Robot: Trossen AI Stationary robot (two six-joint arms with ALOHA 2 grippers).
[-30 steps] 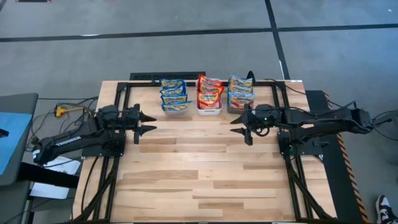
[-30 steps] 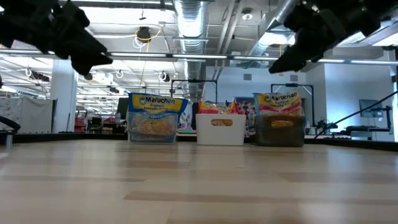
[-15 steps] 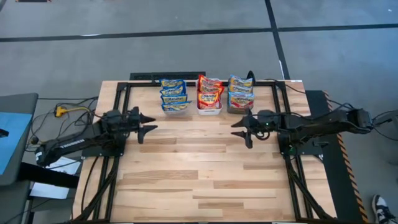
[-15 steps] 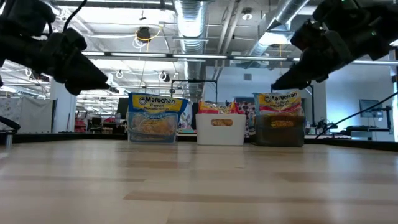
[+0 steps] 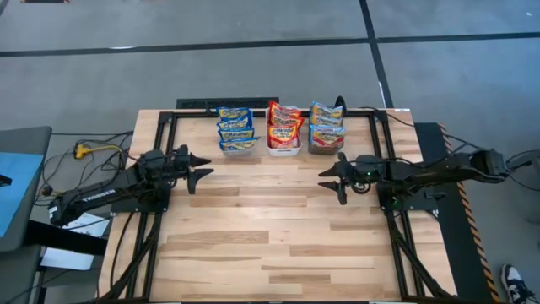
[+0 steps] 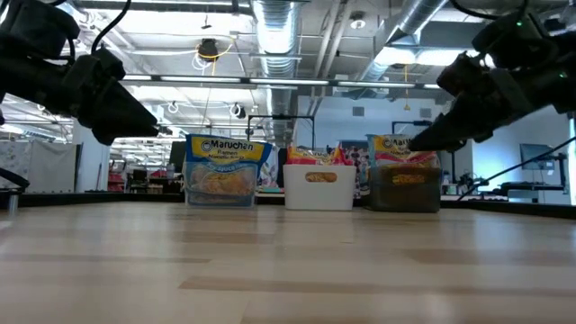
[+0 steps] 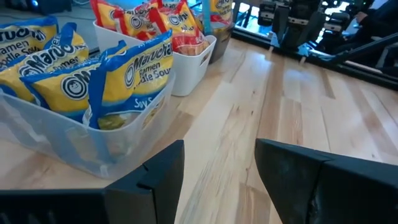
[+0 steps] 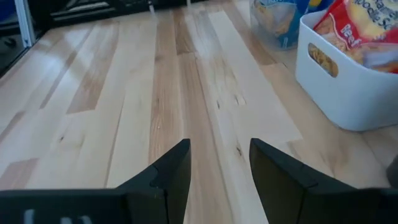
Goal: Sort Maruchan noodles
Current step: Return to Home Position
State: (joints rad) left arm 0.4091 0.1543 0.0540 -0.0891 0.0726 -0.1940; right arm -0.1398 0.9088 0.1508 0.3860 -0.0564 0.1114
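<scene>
The Maruchan noodles stand on edge in three small bins at the table's far edge: blue-and-yellow packets (image 5: 236,128) in a clear bin (image 7: 56,146), red-and-yellow packets (image 5: 284,127) in a white bin (image 8: 348,93), blue-and-orange packets (image 5: 326,125) in a dark bin (image 6: 405,191). My left gripper (image 5: 203,168) hovers open above the table's left side, nearer than the clear bin. My right gripper (image 5: 331,178) hovers open at the right, nearer than the dark bin. Both hold nothing.
Bare wooden tabletop (image 5: 270,228) stretches from the bins to the near edge. A black frame (image 5: 169,127) runs along the table's sides and back. Cables and a dark stand (image 5: 17,169) lie off the left edge.
Both arms have sunk toward the table. My right gripper has come down and drawn back toward the table's right edge, tipping closer to level. My left gripper has dropped a little and then kept still. The packets and bins have not moved.
</scene>
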